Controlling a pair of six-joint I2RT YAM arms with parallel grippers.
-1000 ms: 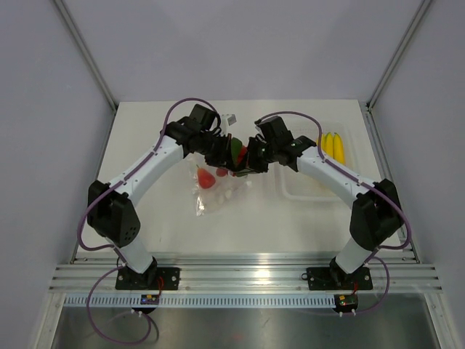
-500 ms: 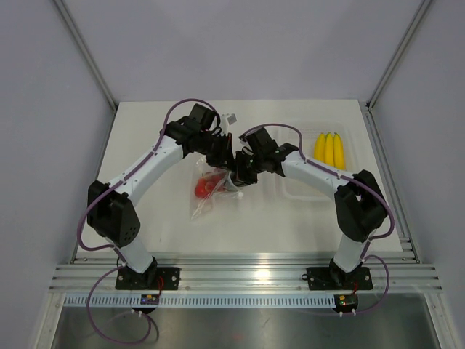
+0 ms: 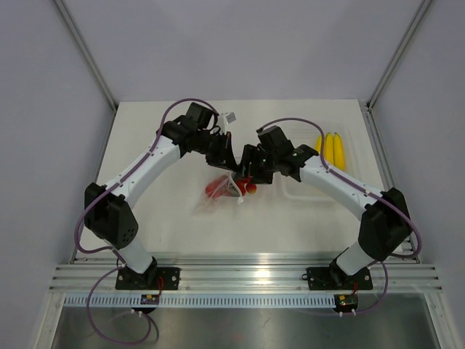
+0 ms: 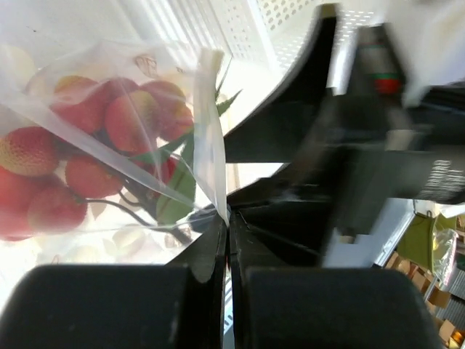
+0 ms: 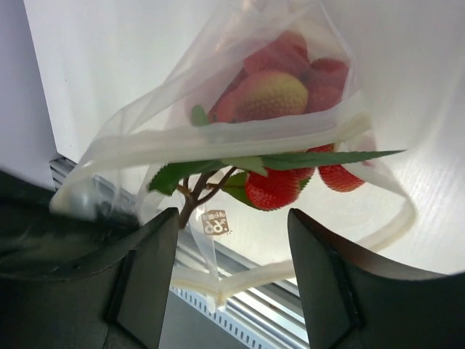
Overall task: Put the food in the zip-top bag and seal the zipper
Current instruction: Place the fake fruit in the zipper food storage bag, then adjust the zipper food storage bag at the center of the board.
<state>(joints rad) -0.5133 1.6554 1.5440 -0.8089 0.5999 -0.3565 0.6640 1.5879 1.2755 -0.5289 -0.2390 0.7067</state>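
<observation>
The left pincer is pinched tight on the rim of the bag. The right pincer gapes, holding nothing, by the berries.

On your white surface the zip-top bag rests mid-way; at right lies a clear tray holding bananas.

**Top external:** bright, even overhead light. The white surface is uniformly lit, with faint soft shadows under the arms. Sharp throughout.

**Left wrist:** backlit, the upper field washed out to white. The right arm is smeared with blur. The left tool is dark and soft, close to the lens.

**Right wrist:** glare off the surface and a sheen on the zip-top bag film. The right tool is out of focus, and the frame edges possibly bow slightly.
</observation>
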